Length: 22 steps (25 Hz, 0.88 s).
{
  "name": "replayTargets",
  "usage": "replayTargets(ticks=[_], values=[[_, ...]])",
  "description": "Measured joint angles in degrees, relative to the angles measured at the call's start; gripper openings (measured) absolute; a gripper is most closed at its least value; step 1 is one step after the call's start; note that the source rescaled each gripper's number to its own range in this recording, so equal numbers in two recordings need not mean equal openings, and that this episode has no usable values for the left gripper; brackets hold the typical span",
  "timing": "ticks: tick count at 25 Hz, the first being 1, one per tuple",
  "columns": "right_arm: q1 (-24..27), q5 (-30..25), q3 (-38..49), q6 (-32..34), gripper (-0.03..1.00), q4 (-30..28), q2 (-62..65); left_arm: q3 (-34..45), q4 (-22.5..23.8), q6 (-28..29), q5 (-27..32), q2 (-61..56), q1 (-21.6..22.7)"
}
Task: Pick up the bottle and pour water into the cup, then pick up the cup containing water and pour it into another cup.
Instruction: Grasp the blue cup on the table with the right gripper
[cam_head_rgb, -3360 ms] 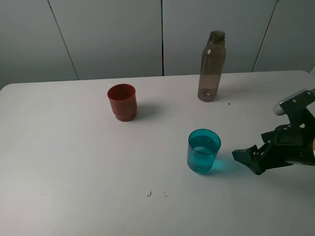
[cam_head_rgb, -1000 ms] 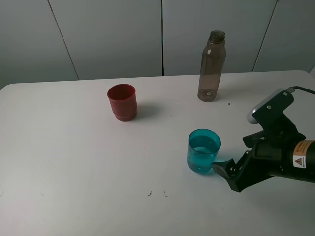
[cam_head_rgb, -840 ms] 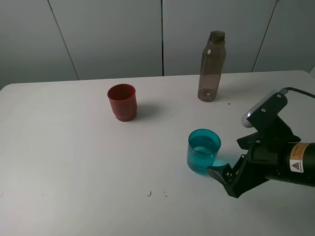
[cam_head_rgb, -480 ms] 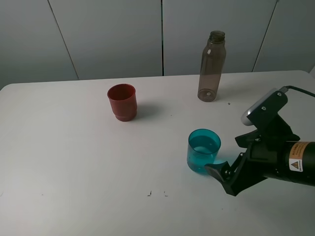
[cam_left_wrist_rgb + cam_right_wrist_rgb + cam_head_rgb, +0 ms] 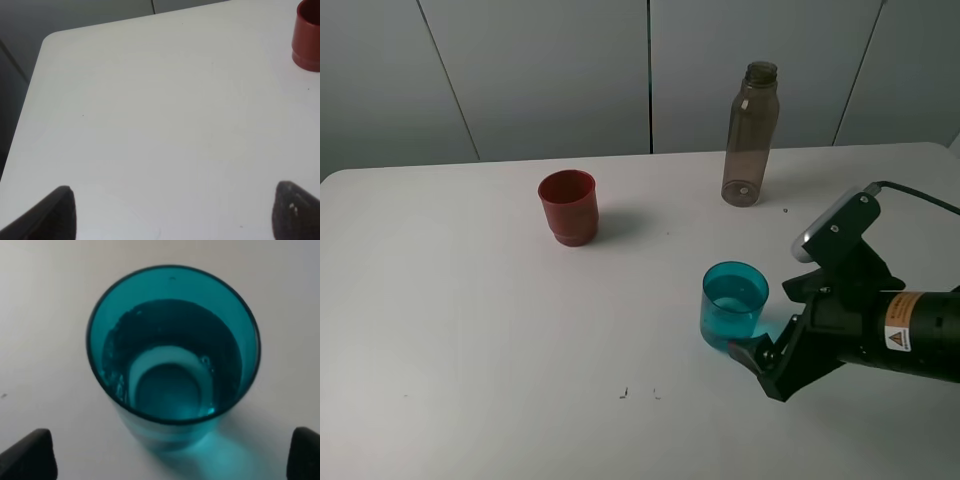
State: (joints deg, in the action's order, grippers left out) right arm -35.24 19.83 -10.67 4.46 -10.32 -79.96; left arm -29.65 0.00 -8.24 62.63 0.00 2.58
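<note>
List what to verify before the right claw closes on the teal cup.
1. Right claw open: ok, fingers spread wider than the cup.
2. Teal cup upright with water in it: ok.
3. Cup between the fingers: not ok, in the right wrist view it sits ahead of the tips.
4. Red cup upright, mouth up, apart from the teal one: ok.
5. Bottle out of the way: ok, it stands at the back of the table.
6. Left claw free: ok, open and holding nothing.
</note>
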Motion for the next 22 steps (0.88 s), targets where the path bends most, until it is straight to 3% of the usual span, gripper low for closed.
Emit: replayTargets(ticks=[3,10,22], values=[[0.0,4.0,0.0,0.0,1.00,-0.8,-2.4,0.0,0.0,0.0,0.0,0.0,0.0],[0.0,6.1,0.0,0.1,1.00,-1.0,-6.1,0.0,0.0,0.0,0.0,0.0,0.0],[0.0,16.9,-0.1,-0.2,1.00,-0.9,-14.2,0.0,0.0,0.0,0.0,0.0,0.0]])
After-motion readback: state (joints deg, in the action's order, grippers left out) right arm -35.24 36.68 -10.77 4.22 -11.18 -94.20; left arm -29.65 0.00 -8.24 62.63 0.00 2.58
